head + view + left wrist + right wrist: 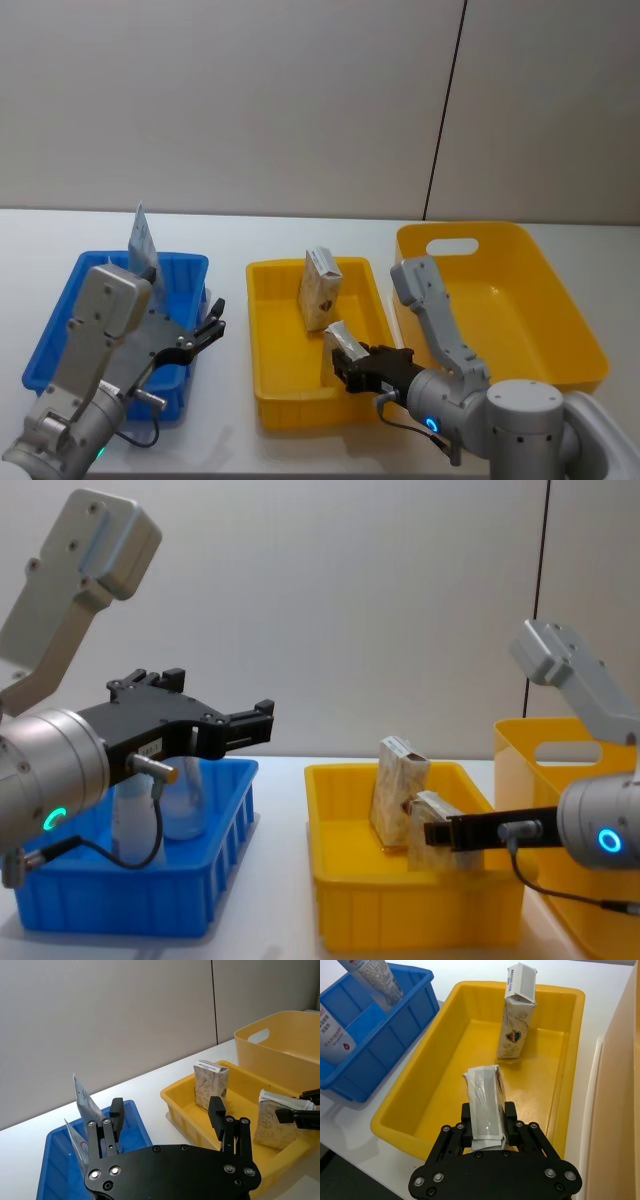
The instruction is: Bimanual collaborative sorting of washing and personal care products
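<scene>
Two pale-blue tubes (370,977) (332,1030) stand in the blue bin (60,330); the nearer one bears a red logo. A beige carton (320,288) stands upright in the small yellow bin (270,345). My right gripper (487,1110) is part open around a silvery carton (484,1097) that rests in the near part of that bin, seen from the side in the chest view as the silvery carton (428,830). My left gripper (213,320) hangs open with nothing between its fingers, over the blue bin's right edge, and the chest view shows the left gripper (262,723) above the tubes.
A large yellow bin (520,300) with a handle slot stands at the right, a little apart from the small yellow bin. All three bins sit on a white table (300,225) before a grey wall. Bare table lies behind the bins.
</scene>
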